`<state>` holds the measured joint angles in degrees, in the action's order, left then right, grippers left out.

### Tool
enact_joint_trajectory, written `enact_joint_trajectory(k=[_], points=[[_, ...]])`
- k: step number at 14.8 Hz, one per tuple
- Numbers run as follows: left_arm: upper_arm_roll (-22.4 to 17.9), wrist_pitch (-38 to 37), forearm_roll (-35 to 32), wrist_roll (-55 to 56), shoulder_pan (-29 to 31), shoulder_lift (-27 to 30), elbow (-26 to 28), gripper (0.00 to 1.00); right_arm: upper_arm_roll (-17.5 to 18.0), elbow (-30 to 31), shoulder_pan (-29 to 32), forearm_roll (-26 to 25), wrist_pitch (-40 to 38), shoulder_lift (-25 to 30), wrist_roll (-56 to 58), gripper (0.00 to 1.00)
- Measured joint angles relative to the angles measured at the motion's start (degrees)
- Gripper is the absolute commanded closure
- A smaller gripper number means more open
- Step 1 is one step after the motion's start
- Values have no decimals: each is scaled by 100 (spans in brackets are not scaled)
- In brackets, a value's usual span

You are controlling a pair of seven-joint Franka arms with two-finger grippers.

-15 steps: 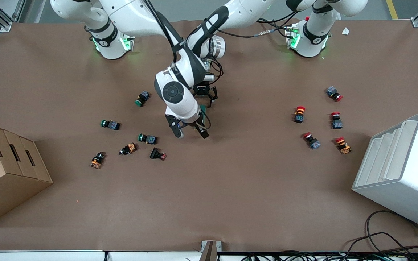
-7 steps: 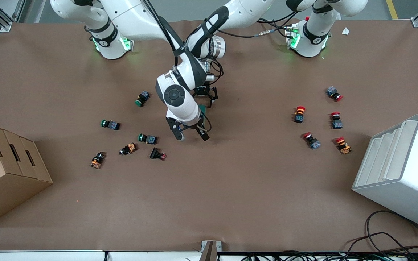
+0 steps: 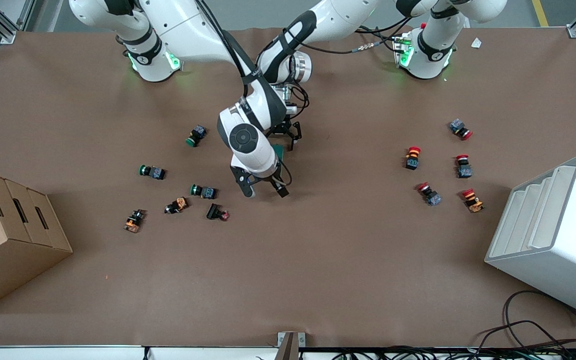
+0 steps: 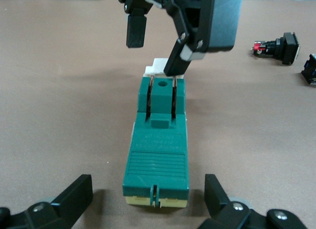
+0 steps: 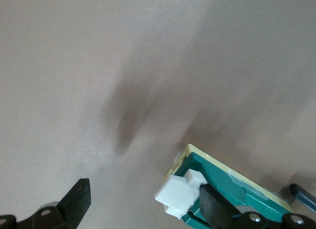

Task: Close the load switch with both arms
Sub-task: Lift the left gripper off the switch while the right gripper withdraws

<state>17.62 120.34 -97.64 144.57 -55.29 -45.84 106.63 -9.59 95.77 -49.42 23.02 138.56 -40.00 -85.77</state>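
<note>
Roughly mid-desk, nearer the edge where the arm bases stand, lies the load switch (image 4: 157, 155): a dark-green oblong block on the brown desk (image 3: 318, 260), its white lever piece (image 5: 179, 194) at one end. In the front view only a sliver of green shows (image 3: 279, 151), the rest covered by the right arm's wrist.

Right gripper (image 3: 263, 187): over the desk at the switch's lever end, jaws apart and pointing down. In the right wrist view one finger (image 5: 213, 205) sits right against the white lever; the other finger (image 5: 78, 199) is well off to the side over bare desk. The left wrist view shows that same finger at the lever, touching or just short of it; cannot tell which.

Left gripper (image 3: 284, 131): low at the switch's other end, jaws apart. In the left wrist view its two fingers (image 4: 74, 197) flank the cream-based end of the block, apart from it on both sides.

Green-capped push-buttons (image 3: 197, 135) are scattered toward the right arm's end of the desk; red-capped push-buttons (image 3: 412, 157) are grouped toward the left arm's end. A cardboard box (image 3: 8, 235) sits at the desk edge on the right arm's end, a white bin (image 3: 553, 235) at the left arm's end.
</note>
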Motion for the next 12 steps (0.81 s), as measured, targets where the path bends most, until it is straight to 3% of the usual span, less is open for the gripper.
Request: enact_joint_trajectory(k=[3, 7, 9, 12], points=[[-1, -2, -2, -57, 3, 2, 0, 0, -86, -164, 514, -10, -188, 6, 939, 0], [-8, -11, -2, -195, 94, 21, -10, 0, -454, -418, 1502, -96, -1216, 421, 3332, 0], [-6, -10, 25, -209, 162, 83, -23, 0, -890, -443, 1705, -200, -1913, 795, 4662, 0], [14, -1, 511, -494, 172, 330, -61, 0, -1881, -450, 1734, -273, -2976, 1298, 6841, 0]])
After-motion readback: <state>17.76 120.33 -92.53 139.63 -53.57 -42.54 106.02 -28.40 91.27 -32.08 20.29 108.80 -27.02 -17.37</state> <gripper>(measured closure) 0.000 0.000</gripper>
